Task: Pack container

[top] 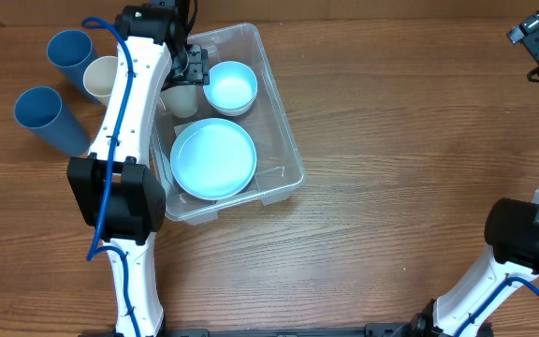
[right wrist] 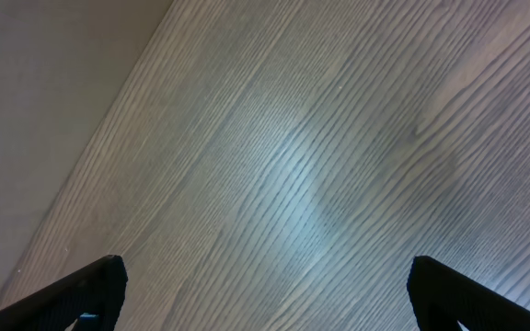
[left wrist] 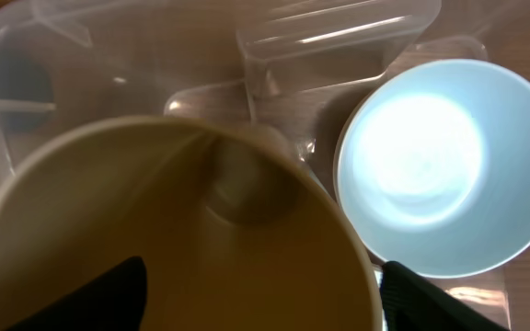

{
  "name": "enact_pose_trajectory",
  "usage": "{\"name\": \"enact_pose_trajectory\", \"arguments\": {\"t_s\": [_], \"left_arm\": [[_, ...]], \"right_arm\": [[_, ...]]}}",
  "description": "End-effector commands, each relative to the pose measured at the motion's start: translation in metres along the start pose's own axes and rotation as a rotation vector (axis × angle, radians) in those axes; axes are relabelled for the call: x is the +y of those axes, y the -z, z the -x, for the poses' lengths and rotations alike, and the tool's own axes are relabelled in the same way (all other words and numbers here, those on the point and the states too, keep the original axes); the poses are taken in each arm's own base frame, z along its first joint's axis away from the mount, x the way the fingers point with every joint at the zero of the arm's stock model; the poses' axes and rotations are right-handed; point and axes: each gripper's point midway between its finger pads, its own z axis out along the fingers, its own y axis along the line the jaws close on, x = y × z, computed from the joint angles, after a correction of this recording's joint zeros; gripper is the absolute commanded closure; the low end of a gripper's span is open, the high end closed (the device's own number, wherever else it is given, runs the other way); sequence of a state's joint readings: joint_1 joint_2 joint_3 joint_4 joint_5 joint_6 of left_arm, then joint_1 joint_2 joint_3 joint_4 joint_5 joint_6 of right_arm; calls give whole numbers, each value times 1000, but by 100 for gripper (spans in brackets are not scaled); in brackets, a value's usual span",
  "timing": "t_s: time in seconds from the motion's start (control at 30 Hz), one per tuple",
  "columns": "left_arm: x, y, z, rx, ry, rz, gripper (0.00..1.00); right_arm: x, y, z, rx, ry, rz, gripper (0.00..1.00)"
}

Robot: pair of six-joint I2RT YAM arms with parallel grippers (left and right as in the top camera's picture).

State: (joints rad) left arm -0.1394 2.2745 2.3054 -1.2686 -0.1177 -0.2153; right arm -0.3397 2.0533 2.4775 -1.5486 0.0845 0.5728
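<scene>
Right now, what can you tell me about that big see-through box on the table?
The container is a large rectangular bin of clear plastic with rounded corners and a raised rim, open at the top. It sits flat on the wooden table, turned slightly askew. Inside are a pale blue plate, a pale blue bowl and a cream cup. The left arm reaches over one long side.

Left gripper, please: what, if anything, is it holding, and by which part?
Apparently nothing: the left gripper is open, its jaws astride the rim of the cream cup without clamping it.
</scene>
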Motion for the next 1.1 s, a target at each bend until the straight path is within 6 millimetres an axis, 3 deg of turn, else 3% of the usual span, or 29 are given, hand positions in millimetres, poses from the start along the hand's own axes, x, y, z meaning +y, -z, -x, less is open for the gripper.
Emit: {"name": "enact_pose_trajectory", "arguments": {"t_s": [0.0,0.2,0.37,0.53,0.63,0.7,0.77,0.87,1.07], "left_arm": [[2,26,28,-108,25,-6,18],[2,75,54,-233,42,-34,17],[-6,98,47,-232,24,-62,21],[-51,111,25,-191,-80,-133,23],[-93,117,4,-173,-196,-148,25],[-117,122,-7,-172,-250,-162,34],[-133,124,-16,-161,-265,-181,66],[-139,122,-29,-114,-229,-185,93],[-151,85,-61,63,-183,-231,96]], "right_arm": [[1,8,3,-22,-4,8,0],[1,8,3,-22,-4,8,0],[1,8,3,-22,-4,8,0],[1,8,3,-22,-4,8,0],[1,8,3,-22,-4,8,0],[1,8,3,-22,-4,8,0],[1,8,3,-22,-4,8,0],[1,8,3,-22,-4,8,0],[1,8,3,-22,-4,8,0]]}}
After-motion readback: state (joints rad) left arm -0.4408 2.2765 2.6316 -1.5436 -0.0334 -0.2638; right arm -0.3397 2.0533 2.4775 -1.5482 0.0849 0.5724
